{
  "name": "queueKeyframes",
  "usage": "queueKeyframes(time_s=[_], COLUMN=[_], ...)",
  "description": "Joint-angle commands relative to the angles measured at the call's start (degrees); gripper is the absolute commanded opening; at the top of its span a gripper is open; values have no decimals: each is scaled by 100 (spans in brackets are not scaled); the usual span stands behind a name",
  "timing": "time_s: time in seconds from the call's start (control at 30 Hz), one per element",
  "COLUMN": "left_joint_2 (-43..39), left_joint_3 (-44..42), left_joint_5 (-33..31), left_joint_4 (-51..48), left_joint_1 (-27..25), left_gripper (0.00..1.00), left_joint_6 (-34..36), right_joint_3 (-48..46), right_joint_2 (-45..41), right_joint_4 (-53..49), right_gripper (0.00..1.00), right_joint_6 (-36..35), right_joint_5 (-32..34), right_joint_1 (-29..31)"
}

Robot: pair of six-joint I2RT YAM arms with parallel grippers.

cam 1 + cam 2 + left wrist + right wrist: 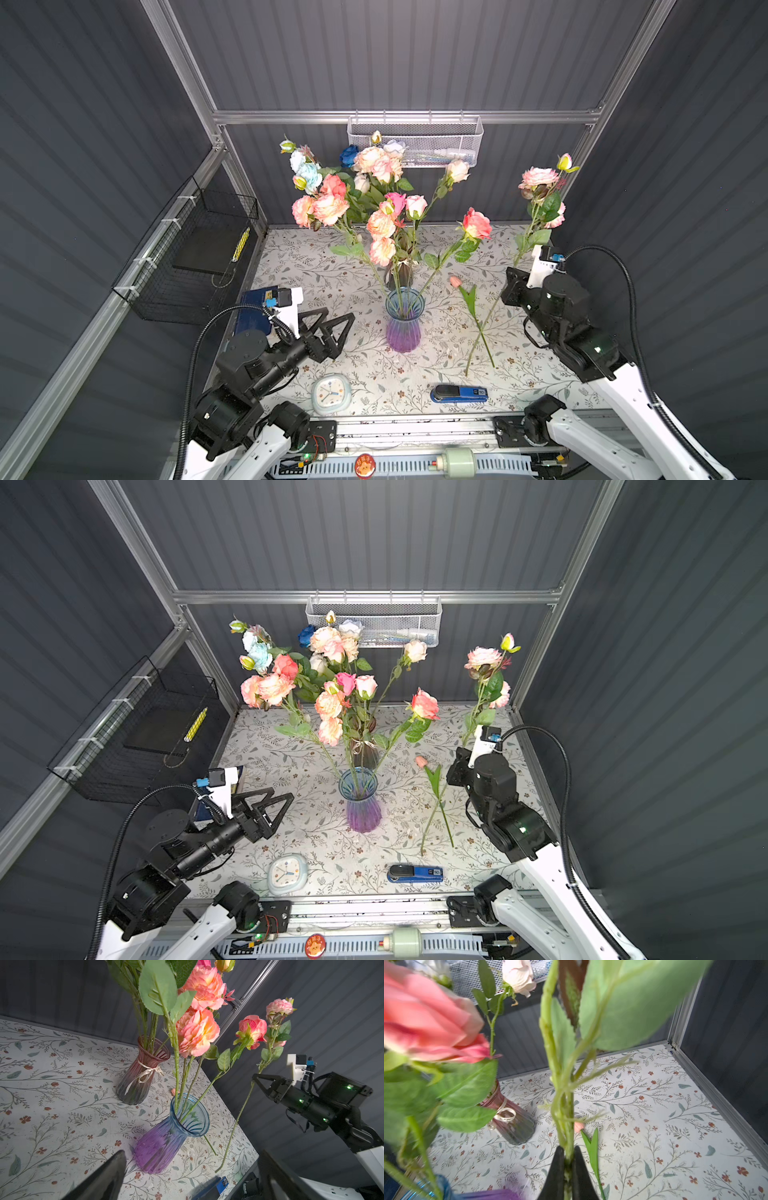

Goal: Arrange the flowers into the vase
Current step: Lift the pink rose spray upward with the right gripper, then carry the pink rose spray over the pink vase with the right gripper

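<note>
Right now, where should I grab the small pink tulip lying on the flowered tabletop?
Pinch the tulip's thin green stem near the cut end, from straight above, jaws across it: it lies flat, and the held flower stem crosses it mid-length.

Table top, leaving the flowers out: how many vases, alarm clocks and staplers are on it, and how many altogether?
Vases: 2, the blue-purple vase and the ribboned pink-grey vase
Alarm clock: 1
Blue stapler: 1
Total: 4

On your surface (316, 266) the vase (403, 328) stands central, a second vase (137, 1084) behind it, a loose flower (469, 300) right of it.
</note>
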Motion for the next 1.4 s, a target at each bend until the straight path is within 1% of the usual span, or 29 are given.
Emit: queueKeyframes(time_s=[0.0, 0.07, 0.13, 0.27, 0.43, 0.5, 0.53, 0.63, 0.73, 0.8, 0.9, 0.97, 1.07, 1.2, 1.27, 1.37], left_joint_2=[-72, -67, -47, -42, -30, -23, -18, -15, -4, 7, 24, 13, 7, 12, 4, -11], left_joint_3=[213, 239, 266, 305, 345, 354, 356, 355, 357, 372, 407, 437, 456, 469, 460, 439], left_joint_5=[-132, -141, -146, -173, -167, -169, -164, -168, -198, -206, -217, -233, -247, -260, -264, -284], left_joint_4=[-129, -146, -165, -172, -156, -155, -166, -156, -156, -159, -180, -189, -208, -236, -240, -221], left_joint_1=[-22, -22, -23, -22, -20, -20, -22, -20, -18, -22, -18, -22, -22, -22, -22, -22], left_gripper=[100, 100, 100, 100, 100, 100, 100, 100, 100, 100, 100, 100, 100, 100, 100, 100], left_joint_6=[107, 107, 112, 124, 124, 119, 108, 107, 84, 73, 71, 68, 67, 72, 65, 67], right_joint_3=[174, 286, 375, 646, 1487, 1765, 1873, 2190, 2529, 2806, 3169, 3365, 3697, 4243, 4253, 3962], right_joint_2=[-479, -730, -942, -1145, -533, -203, -58, 405, 897, 1251, 1736, 2007, 2454, 2846, 2960, 3072], right_joint_4=[-394, -425, -327, 76, 257, 493, 629, 1104, 1603, 1895, 2322, 2562, 2791, 2611, 2645, 2824], right_gripper=[0, 0, 0, 0, 0, 0, 0, 0, 0, 0, 0, 0, 0, 0, 0, 0], right_joint_6=[-11, -82, -202, -320, -125, -10, 14, -125, -556, -1037, -1762, -2161, -2530, -2808, -2930, -3050], right_joint_5=[445, 339, -21, -1292, -2979, -3441, -3527, -3394, -2910, -2460, -1939, -1686, -1416, -1251, -1119, -1053], right_joint_1=[306, 442, 536, 568, 607, 737, 840, 1305, 1892, 2283, 2670, 2787, 2835, 2835, 2822, 2821])
